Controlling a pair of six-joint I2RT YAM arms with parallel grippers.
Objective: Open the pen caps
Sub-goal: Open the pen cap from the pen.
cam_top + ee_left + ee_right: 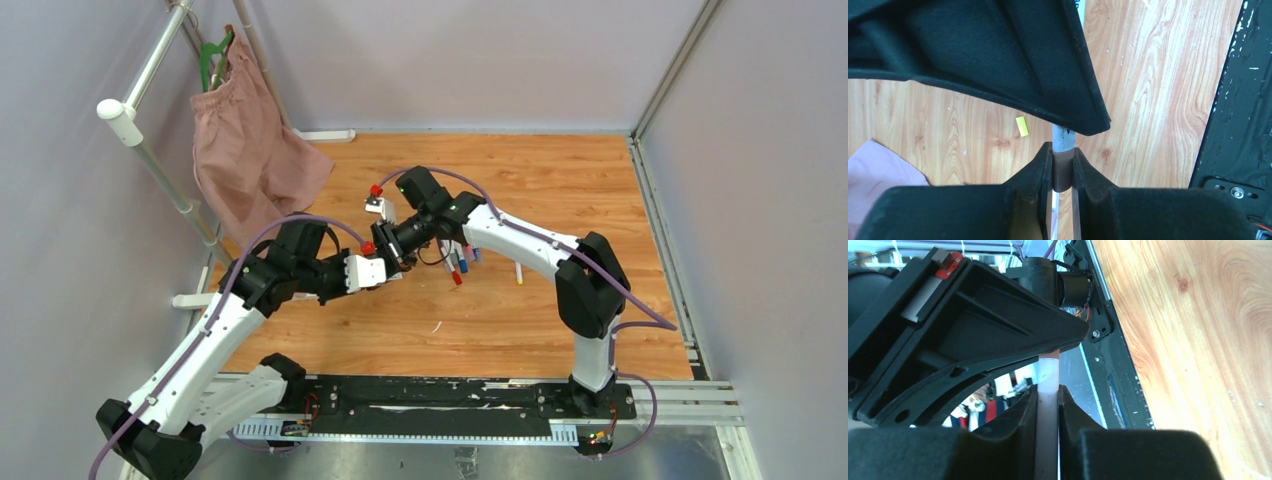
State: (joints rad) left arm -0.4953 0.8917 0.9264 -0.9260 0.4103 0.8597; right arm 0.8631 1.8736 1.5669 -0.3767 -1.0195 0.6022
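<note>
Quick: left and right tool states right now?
Left tool: closed on a dark pen cap.
Right tool: closed on the pen barrel.

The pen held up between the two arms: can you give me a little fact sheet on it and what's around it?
pen: lifted above the table, held by both arms
left fingers: closed on its dark end, probably the cap, not yet pulled off
right fingers: closed on its pale barrel
other pens: lying on the table under the right arm, red and blue ends showing
background: pink shorts on a hanger, far left
</note>
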